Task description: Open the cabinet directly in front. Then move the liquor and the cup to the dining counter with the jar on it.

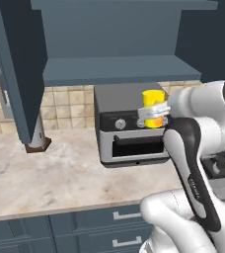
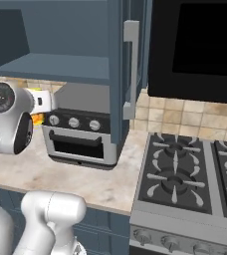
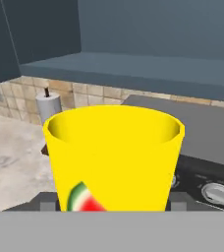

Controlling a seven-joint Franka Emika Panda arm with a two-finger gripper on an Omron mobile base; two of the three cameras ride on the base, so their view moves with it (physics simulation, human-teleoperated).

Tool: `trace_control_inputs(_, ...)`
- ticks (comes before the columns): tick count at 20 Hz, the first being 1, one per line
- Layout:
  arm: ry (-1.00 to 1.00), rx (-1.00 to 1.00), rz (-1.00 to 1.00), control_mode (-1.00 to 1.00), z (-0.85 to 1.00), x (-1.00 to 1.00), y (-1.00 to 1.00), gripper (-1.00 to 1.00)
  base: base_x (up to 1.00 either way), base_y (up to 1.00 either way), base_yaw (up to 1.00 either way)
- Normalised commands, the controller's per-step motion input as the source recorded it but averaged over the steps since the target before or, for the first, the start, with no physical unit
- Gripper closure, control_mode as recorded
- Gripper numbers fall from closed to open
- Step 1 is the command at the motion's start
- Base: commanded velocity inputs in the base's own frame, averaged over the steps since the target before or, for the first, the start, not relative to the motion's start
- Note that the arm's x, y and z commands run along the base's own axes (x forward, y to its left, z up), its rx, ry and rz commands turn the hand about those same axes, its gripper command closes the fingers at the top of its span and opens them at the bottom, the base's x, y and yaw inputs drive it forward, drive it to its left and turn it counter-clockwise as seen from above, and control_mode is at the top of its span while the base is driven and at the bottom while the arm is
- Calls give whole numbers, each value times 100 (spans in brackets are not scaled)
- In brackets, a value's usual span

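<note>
Holding the cup (image 1: 153,107) in my gripper (image 1: 154,114), I see its fingers pinching the yellow sides, and the cup sits upright with its mouth up. It hangs in the air just in front of the toaster oven (image 1: 129,129), below the open cabinet (image 1: 119,69) shelf. The cabinet doors stand wide. I think the step now is carrying the cup away to the dining counter. To do it well, I should keep the cup level, squeeze steady, and pull it back clear of the toaster oven and the cabinet door (image 2: 121,69) before turning.
</note>
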Motion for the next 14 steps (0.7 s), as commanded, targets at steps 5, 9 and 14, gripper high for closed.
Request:
trace_control_inputs(5,-20,1,5,-100,-57,-96,13,100,0,0,0)
trace_control_inputs(9,-49,2,0,-100,-5,-60,-6,100,0,0,0)
trace_control_inputs(14,-17,1,-1,-100,0,-9,-4,100,0,0,0)
